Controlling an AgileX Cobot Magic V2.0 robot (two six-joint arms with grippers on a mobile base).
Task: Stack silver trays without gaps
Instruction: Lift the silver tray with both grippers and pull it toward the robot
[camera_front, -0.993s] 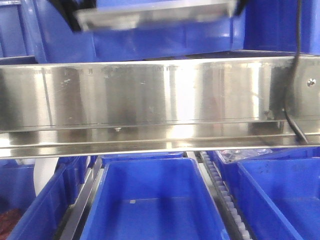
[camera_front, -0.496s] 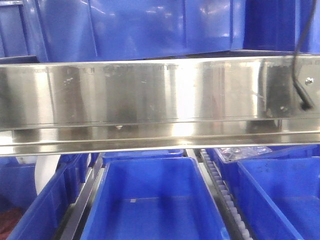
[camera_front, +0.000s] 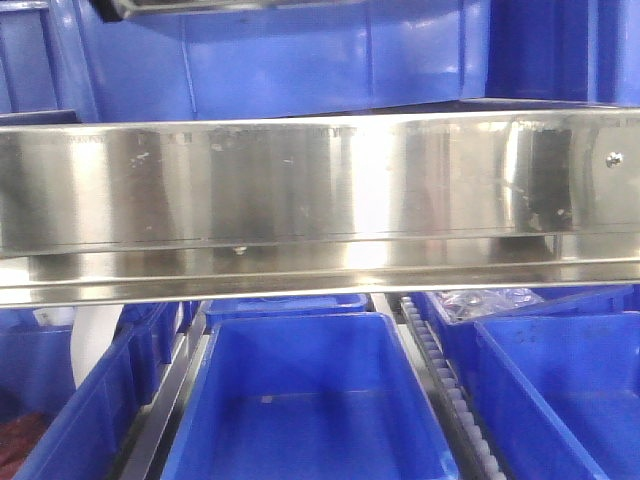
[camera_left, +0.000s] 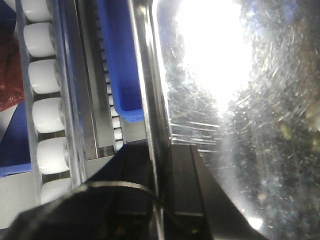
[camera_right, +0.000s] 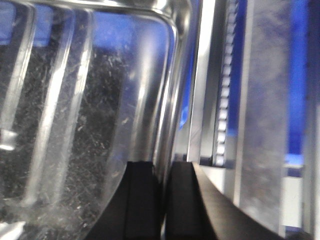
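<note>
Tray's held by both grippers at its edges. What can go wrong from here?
1. The left gripper and right gripper each pinch only the thin rim of the silver tray. On polished steel it might slip or tilt if the arms move unevenly.
2. The front view shows just a sliver of the tray at its top edge, and glare washes out the left wrist view, so nesting alignment may be hard to check.

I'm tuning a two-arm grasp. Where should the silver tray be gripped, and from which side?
Grip the silver tray by its thin wall and out-turned rim, one finger inside and one outside, an arm at each opposite side. Its floor is broad and flat, so only the edge fits between fingers. The left gripper and right gripper straddle the wall this way.
</note>
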